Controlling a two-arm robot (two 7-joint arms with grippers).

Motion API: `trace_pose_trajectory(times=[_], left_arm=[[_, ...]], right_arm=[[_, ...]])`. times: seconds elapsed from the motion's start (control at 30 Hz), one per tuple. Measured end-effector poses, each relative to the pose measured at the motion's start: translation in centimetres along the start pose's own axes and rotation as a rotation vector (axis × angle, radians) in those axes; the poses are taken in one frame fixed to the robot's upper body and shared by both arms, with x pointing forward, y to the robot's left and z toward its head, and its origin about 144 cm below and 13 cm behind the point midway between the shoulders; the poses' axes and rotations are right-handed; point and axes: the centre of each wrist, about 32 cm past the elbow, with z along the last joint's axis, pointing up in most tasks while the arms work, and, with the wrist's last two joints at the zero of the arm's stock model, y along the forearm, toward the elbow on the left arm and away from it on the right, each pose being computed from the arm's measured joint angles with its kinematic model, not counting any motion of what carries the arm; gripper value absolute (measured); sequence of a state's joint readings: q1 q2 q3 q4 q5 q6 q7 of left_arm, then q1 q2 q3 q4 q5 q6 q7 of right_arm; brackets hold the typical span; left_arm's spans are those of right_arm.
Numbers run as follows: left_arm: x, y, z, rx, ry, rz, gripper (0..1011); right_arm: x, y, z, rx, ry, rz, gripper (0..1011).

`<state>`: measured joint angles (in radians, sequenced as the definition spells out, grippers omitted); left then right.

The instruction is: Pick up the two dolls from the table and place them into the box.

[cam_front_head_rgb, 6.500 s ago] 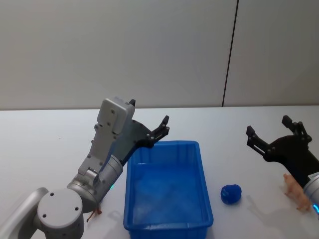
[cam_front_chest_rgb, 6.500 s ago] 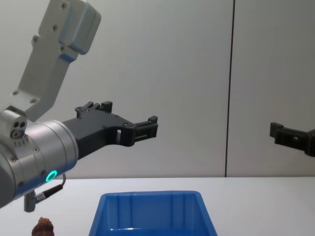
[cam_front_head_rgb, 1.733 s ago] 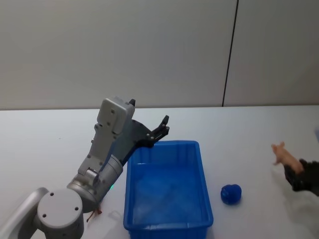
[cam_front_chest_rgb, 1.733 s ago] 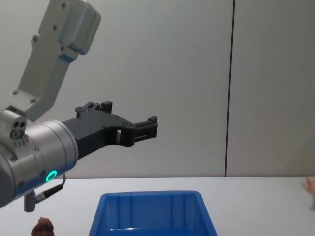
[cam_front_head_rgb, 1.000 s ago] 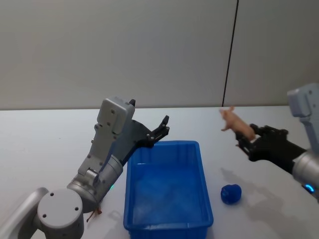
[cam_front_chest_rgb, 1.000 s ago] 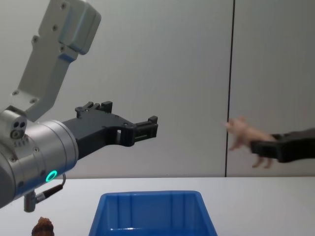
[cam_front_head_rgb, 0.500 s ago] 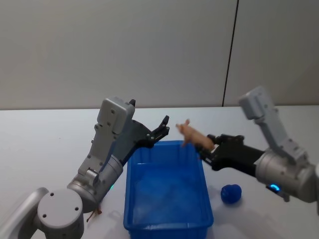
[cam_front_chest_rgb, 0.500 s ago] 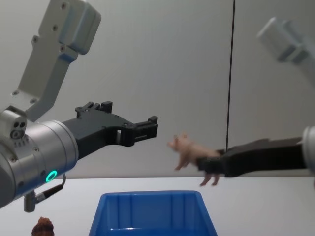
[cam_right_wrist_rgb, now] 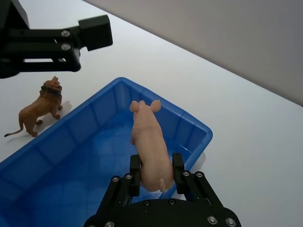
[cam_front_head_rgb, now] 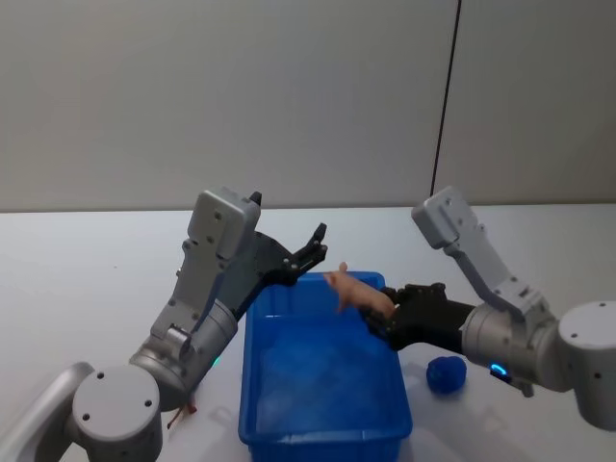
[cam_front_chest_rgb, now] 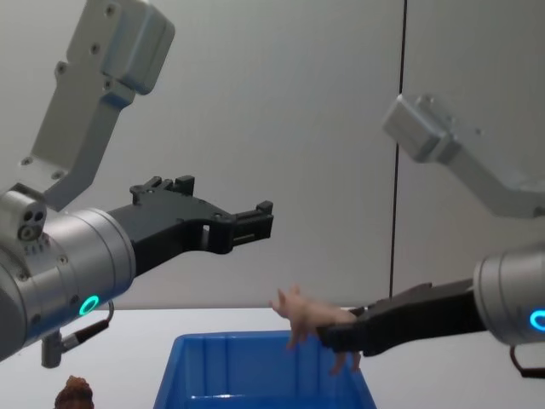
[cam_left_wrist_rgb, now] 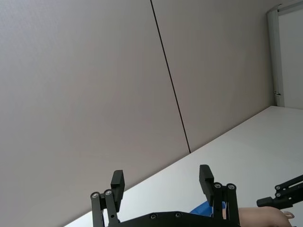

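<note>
My right gripper [cam_front_head_rgb: 381, 314] is shut on the pale pink doll [cam_front_head_rgb: 350, 288], a pig figure, and holds it in the air over the far end of the blue box [cam_front_head_rgb: 322, 439]. In the right wrist view the pink doll [cam_right_wrist_rgb: 147, 139] sticks out between the fingers above the box's ribbed wall [cam_right_wrist_rgb: 80, 130]. The brown doll [cam_right_wrist_rgb: 40, 106], a lion, stands on the table [cam_front_head_rgb: 77, 279] left of the box, low in the chest view too [cam_front_chest_rgb: 75, 394]. Raised over the box's far left corner, my left gripper [cam_front_head_rgb: 314, 246] is open and holds nothing.
A small dark blue ball-like object [cam_front_head_rgb: 446, 375] lies on the table just right of the box. The white tabletop stretches wide on both sides. A grey wall with a dark vertical seam [cam_front_head_rgb: 443, 106] stands behind.
My right gripper has carried the pink doll left and down, from beside the box to over its far end. The left arm has not moved.
</note>
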<state>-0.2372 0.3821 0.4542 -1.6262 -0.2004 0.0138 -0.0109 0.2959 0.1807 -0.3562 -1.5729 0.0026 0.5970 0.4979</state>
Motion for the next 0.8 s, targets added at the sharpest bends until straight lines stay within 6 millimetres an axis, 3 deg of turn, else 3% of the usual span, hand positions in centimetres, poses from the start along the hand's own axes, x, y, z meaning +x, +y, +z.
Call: trace_pose_trajectory(times=[0.23,0.47,0.8], left_arm=[[0.0,0.0,0.0,0.0,0.0,0.0,1001],[0.0,0.0,0.0,0.0,0.0,0.0,1001],[0.0,0.0,0.0,0.0,0.0,0.0,1001]], right_arm=[[-0.09,0.5,-0.08,-0.022,-0.003,-0.007,443],[-0.15,0.88,-0.17,-0.039,-0.005,-0.013,707],[-0.08,0.97,-0.14,-0.041,-0.005,-0.021,966]])
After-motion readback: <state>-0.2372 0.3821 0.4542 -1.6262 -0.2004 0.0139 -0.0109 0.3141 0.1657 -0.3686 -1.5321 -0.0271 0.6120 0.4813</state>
